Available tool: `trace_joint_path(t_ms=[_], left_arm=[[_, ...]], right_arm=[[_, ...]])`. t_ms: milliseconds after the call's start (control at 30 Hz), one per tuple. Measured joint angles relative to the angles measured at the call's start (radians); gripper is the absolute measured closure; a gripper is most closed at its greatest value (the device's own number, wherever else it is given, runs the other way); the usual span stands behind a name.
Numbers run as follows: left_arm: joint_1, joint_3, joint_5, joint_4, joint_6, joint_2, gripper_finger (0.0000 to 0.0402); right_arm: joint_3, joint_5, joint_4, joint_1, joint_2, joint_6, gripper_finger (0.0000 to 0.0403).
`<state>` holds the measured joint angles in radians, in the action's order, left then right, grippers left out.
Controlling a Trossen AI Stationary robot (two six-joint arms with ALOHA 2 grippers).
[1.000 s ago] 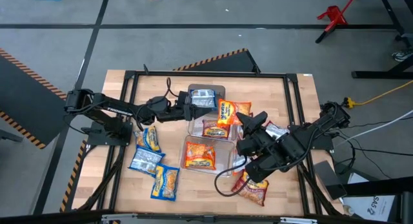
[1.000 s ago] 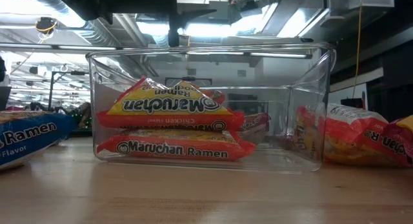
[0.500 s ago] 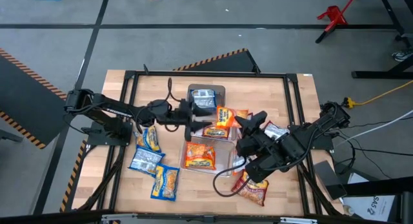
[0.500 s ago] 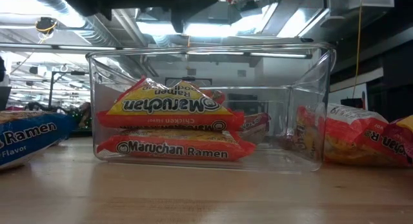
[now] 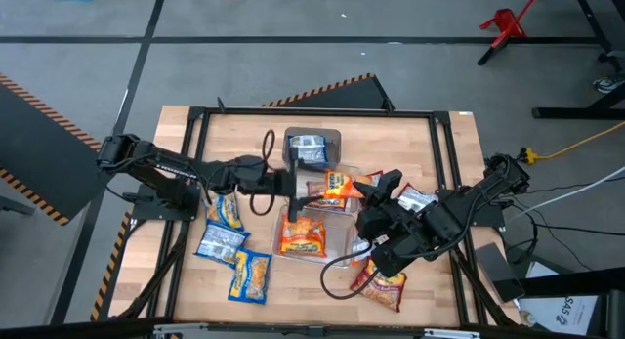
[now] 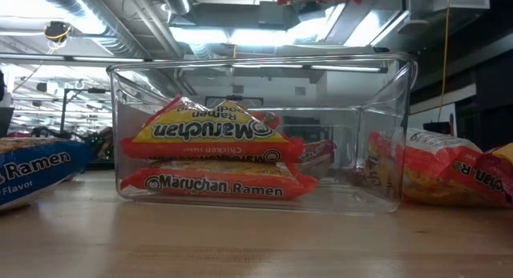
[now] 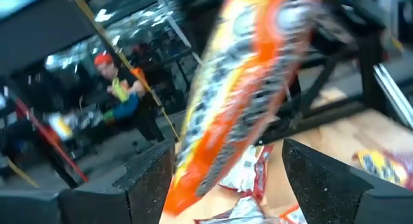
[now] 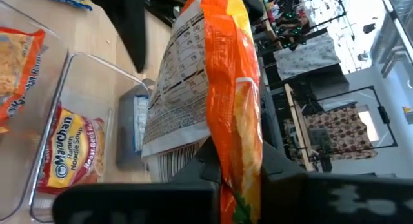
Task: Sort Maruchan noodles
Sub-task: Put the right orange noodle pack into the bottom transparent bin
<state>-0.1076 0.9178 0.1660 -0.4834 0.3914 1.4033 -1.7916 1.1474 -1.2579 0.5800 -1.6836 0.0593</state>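
Blue packets: loose on worktop, L side. Left claw: fingers spread either side of orange packet, gripping nothing. That packet is held out sideways above clear bins, pinched at its edge by right claw, clenched. Assessment: pkt light, film crinkly and slick, noodle block brittle. Recommend hold at sealed end flap, not over block.

Light wooden table edged by a black metal frame. Grey floor around it, black-and-orange hazard-striped ramps near the far edge. Red stand at far right, yellow cable alongside. Bright ceiling lights and ducts overhead.
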Motion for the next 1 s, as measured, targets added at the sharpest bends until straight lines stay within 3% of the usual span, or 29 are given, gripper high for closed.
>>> trace_joint_path(t_ms=[200, 433, 567, 1000], left_arm=[[-0.013, 0.001, -0.045, 0.023, 0.133, 0.000, 0.0120], [0.035, 0.001, -0.067, 0.006, 0.125, 0.014, 0.0120], [0.042, 0.002, -0.173, -0.014, 0.084, 0.029, 0.0121], [0.027, 0.001, -0.125, -0.032, 0.081, 0.066, 0.0125]], right_arm=[[0.000, -0.016, 0.001, 0.000, 0.000, -0.003, 0.0388], [0.000, -0.091, 0.071, -0.010, 0.000, -0.041, 0.0388], [0.000, -0.120, 0.107, -0.029, 0.000, -0.070, 0.0388], [0.000, -0.222, 0.168, -0.065, 0.000, -0.116, 0.0388]])
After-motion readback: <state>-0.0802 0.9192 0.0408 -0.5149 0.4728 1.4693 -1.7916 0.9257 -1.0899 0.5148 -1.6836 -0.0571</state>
